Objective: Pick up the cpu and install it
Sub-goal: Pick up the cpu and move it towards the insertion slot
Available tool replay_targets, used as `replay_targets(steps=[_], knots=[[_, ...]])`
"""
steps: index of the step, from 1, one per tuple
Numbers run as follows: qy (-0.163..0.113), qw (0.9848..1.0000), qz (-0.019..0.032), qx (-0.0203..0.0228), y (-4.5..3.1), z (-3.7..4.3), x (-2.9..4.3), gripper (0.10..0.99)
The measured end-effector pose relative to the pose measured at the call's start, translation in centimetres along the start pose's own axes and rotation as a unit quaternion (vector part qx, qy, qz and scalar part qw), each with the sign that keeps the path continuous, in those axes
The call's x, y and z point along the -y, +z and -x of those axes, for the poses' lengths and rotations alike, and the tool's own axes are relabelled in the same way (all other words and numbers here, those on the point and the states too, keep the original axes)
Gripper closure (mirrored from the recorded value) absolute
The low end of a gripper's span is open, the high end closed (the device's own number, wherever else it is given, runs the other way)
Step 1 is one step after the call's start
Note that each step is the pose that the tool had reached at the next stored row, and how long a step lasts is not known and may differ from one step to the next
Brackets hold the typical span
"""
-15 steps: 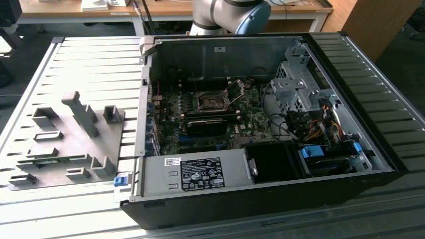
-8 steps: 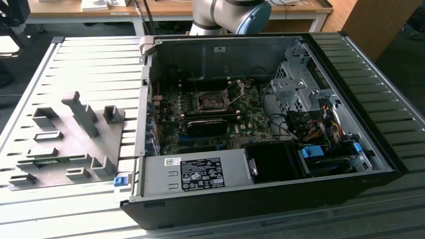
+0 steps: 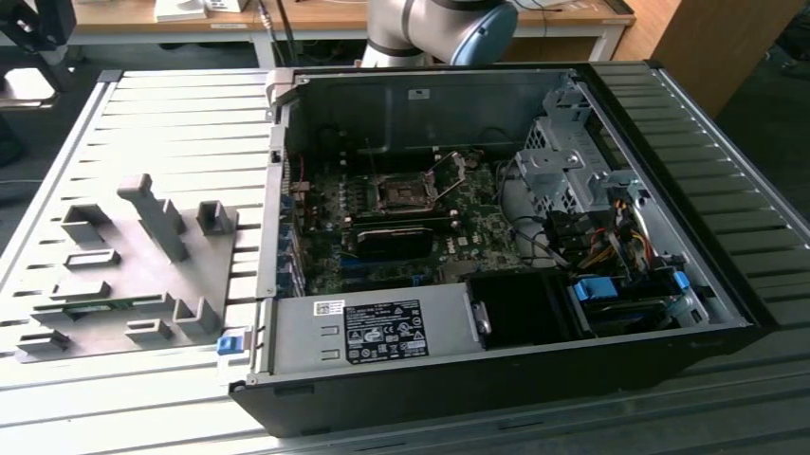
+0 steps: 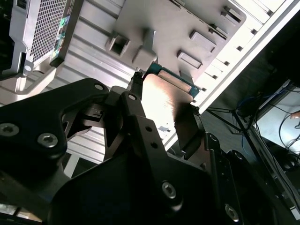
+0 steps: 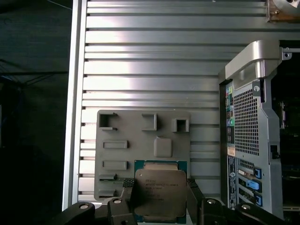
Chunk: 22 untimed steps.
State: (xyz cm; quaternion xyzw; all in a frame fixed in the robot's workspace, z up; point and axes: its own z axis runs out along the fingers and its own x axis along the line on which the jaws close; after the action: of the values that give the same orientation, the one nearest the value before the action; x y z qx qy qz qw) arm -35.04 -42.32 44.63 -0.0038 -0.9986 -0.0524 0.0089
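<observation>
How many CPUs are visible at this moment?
1. The cpu is held between the fingers of the gripper, above the grey fixture plate, in both wrist views. The motherboard socket looks empty.

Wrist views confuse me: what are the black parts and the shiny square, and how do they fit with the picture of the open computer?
The exterior view looks from outside at a slatted metal table. On it lie an open computer and a grey plate with raised blocks. At that picture's top edge is part of the robot arm. Two cameras ride near the arm's wrist and look past its gripper, the black two-fingered clamp. The shiny square clamped between its fingers is the cpu, a computer chip, held over the plate. The dark square frame in the middle of the computer's board is the socket.
</observation>
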Motion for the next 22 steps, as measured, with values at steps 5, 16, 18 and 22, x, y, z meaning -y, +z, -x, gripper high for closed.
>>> replay_targets(steps=[5,16,18,22], knots=[[0.0,1.0,0.0,0.0,-0.02,0.79,-0.01,0.557],[0.0,1.0,0.0,-0.0001,-0.04,2.82,-0.02,0.557],[0.0,1.0,0.0,-0.0001,-0.04,3.19,-0.03,0.557],[0.0,1.0,0.0,-0.0001,-0.04,3.86,-0.04,0.557]])
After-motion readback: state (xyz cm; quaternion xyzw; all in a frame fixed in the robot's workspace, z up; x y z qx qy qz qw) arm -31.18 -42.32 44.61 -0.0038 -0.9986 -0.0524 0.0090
